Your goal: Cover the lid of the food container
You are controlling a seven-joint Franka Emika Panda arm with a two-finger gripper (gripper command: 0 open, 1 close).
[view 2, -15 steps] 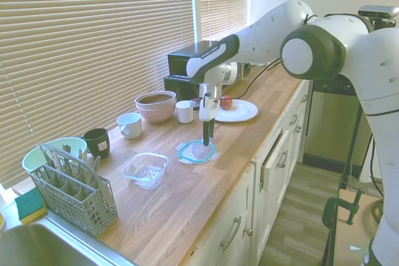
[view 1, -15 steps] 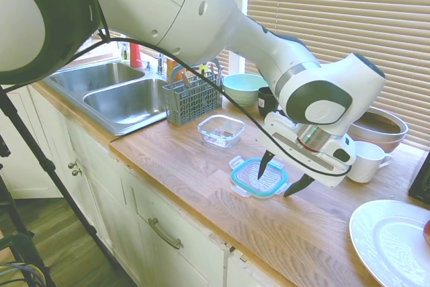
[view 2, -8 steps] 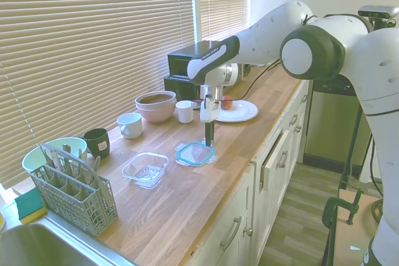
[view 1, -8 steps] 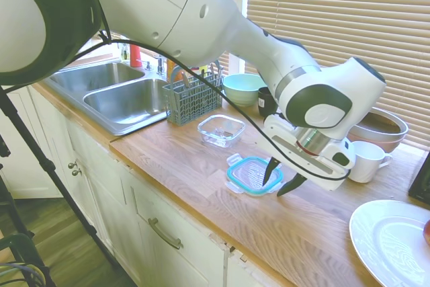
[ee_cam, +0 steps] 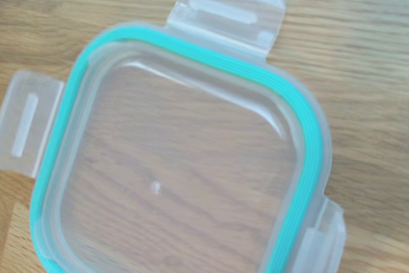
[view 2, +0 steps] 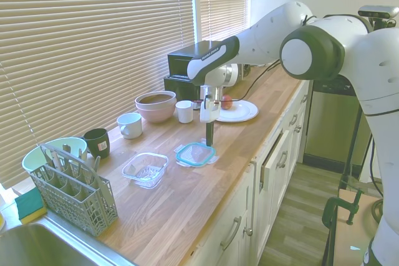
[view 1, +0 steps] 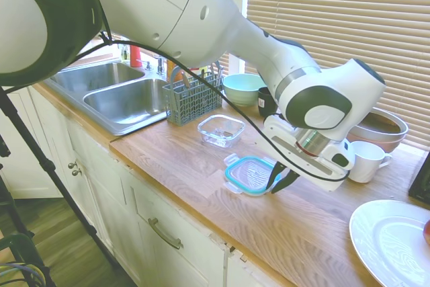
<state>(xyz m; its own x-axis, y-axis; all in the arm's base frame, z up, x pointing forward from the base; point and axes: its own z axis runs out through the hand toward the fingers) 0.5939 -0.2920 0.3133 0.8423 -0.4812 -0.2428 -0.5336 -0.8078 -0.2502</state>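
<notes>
The lid (view 1: 247, 173), clear with a teal rim seal and snap tabs, lies flat on the wooden counter (view 1: 195, 166) near its front edge. It fills the wrist view (ee_cam: 179, 171). My gripper (view 1: 274, 183) stands upright at the lid's right rim, its dark fingers drawn close together on that rim. In the second exterior view the gripper (view 2: 209, 143) touches down at the far edge of the lid (view 2: 195, 153). The food container (view 1: 221, 130), a small clear square dish, sits open and empty a hand's width away towards the sink (view 2: 145, 168).
Behind the container are a grey cutlery basket (view 1: 191, 97), a light green bowl (view 1: 243, 87) and a dark mug (view 1: 267, 101). A brown bowl (view 1: 376, 128), a white mug (view 1: 368, 160) and a white plate (view 1: 393, 240) stand to the right. The sink (view 1: 121, 95) is at the left.
The fingers have gone from wide open to nearly together at the lid's rim. The lid has slid a little towards the container.
</notes>
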